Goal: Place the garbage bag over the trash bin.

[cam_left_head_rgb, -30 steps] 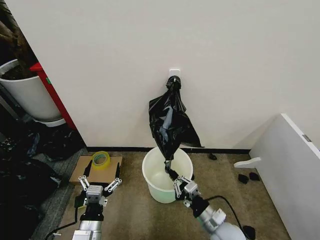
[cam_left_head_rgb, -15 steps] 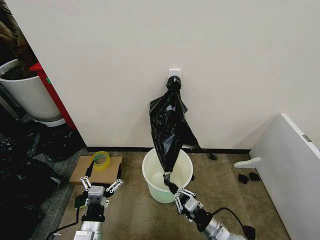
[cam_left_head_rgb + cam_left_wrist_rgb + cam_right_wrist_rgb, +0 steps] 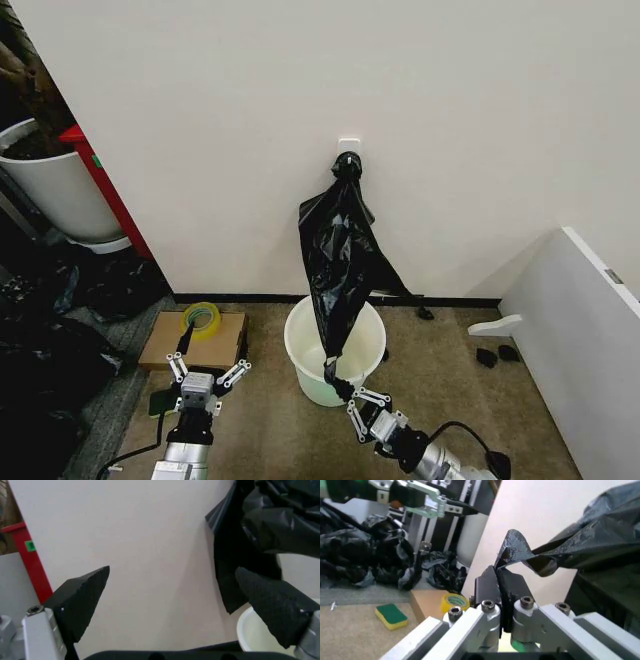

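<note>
Two grippers are in frame, one working. The right gripper [image 3: 345,397], at lower centre of the head view, is pinched on the lowest tip of the garbage bag [image 3: 340,255]. The bag hangs from a white wall hook [image 3: 348,147] at upper centre and is drawn taut down to the near rim of the trash bin [image 3: 303,350], which stands on the carpet at the wall's foot.

Step in hand, as judged: holding the bag's lower end out while it stays on its hook; it is not yet over the bin. The next move calls for bringing the left gripper to the bag, then opening its mouth.

The left gripper [image 3: 208,371], lower left, hangs spread and idle near a cardboard box [image 3: 168,340] carrying a tape roll [image 3: 201,320].

The right wrist view confirms the clamp: fingers [image 3: 506,587] pressed together on a plastic fold. The left wrist view shows spread black pads [image 3: 82,598] with nothing between them.
</note>
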### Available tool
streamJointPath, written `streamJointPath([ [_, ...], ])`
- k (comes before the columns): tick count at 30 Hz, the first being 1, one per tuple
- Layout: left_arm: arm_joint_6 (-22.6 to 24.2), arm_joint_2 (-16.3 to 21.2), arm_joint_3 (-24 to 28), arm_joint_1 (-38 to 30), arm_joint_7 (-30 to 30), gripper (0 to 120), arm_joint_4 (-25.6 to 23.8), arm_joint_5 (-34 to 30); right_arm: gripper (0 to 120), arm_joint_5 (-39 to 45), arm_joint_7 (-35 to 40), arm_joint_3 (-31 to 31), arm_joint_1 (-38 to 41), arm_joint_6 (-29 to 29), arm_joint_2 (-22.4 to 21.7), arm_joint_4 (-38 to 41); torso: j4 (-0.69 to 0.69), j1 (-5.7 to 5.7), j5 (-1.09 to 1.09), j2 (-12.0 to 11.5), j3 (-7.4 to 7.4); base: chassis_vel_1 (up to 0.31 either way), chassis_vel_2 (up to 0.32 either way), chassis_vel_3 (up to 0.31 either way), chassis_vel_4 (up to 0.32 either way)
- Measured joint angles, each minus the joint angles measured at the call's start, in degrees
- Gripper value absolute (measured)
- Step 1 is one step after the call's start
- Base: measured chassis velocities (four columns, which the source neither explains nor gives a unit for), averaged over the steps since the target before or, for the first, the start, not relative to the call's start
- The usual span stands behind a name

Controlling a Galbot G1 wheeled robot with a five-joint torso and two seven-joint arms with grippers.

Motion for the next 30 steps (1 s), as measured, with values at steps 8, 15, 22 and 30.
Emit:
streamJointPath([
  [8,1.97,4.30,2.88,-2.11,1.31,99,-1.43,-2.34,0,-4.45,-2.11,3.67,4.00,3.22,0.15,-3.16,0.01,0.00,0.00,0.00,0.00,0.000,0.000,0.000,0.000],
  [15,8.38,14.53,9.39,-11.09,3.03,99,-5.23,-10.98,0,-5.04,1.17,4.35,6.20,0.58,0.49,-4.66,-0.01,0.00,0.00,0.00,0.00,0.000,0.000,0.000,0.000],
  [22,12.61,21.08,15.14,-19.88,3.37,99,-4.93,-15.66,0,-6.44,2.37,3.99,6.27,-0.10,2.79,-4.76,0.01,0.00,-0.01,0.00,0.01,0.000,0.000,0.000,0.000],
  [30,20.72,30.04,31.68,-44.07,2.70,99,-2.11,-22.68,0,-9.88,3.14,4.09,6.14,0.26,4.58,-4.18,0.00,0.00,0.00,0.00,0.01,0.000,0.000,0.000,0.000],
])
